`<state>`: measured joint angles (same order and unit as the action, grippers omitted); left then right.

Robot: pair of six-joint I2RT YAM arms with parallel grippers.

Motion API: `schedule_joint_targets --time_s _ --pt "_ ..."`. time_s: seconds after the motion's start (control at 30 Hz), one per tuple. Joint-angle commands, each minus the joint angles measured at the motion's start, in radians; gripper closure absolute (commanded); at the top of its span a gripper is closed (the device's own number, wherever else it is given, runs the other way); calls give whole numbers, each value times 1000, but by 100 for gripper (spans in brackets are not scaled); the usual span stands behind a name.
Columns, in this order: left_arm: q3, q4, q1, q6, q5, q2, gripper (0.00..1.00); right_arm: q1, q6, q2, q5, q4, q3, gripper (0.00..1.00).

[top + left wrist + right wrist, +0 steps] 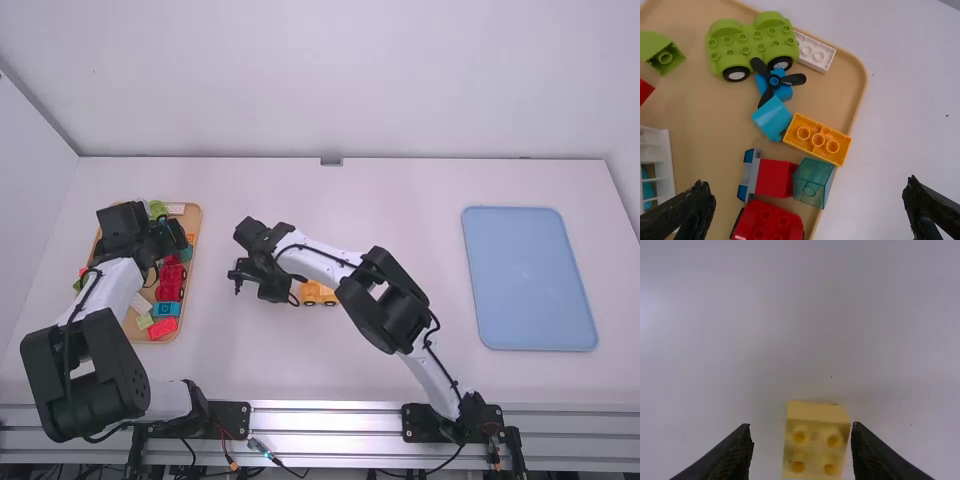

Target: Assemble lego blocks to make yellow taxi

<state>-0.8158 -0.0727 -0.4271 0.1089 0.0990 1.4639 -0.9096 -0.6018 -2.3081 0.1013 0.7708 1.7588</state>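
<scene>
We list the left gripper (168, 238): above the wooden tray (190, 325), fingers spread wide, nothing between them.

We list the right gripper (262, 288): over the middle of the table (410, 190), fingers apart, a yellow block (815, 440) between them. The block has four studs in sight; we note a gap on one side and cannot tell whether the other side touches a finger.

Yellow vehicle (318, 293), one: on the table, just beside the right arm, wheels along its lower side.

Orange block (818, 140), one: in the tray, at its rim, close to a light-blue piece (772, 118).

Also in the tray, we record: a green car base (752, 45) on black wheels; a white block (814, 51) next to it; a black propeller (774, 81) on a blue block (784, 92); a clear teal block (812, 182) beside a red block (774, 178); a red car (767, 222); a white frame (655, 162); a green curved piece (662, 50).

Blue tray (530, 280), one: flat on the table, well apart from the right gripper.
</scene>
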Motion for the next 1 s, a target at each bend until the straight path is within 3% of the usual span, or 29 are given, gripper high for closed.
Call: schedule_joint_targets --time_s 0.0,0.1,0.13,0.43,0.67,0.83,0.97 --pt "6 -1 -5 -8 -3 -21 1 -1 2 -20 2 0 8 31" --pt "6 -1 -5 -8 -3 -21 1 -1 2 -20 2 -4 11 2" --pt "6 -1 -5 -8 -3 -21 1 -1 3 -20 3 0 17 1" --pt "6 6 -5 -82 158 -21 1 52 29 8 48 141 154 1" --pt "6 3 -4 -103 291 -21 1 178 30 139 149 208 158 1" --pt "6 0 -5 -188 463 -21 1 282 130 264 113 101 37 2" --pt "6 -2 -3 -185 496 -21 1 339 213 403 13 -92 -193 1"
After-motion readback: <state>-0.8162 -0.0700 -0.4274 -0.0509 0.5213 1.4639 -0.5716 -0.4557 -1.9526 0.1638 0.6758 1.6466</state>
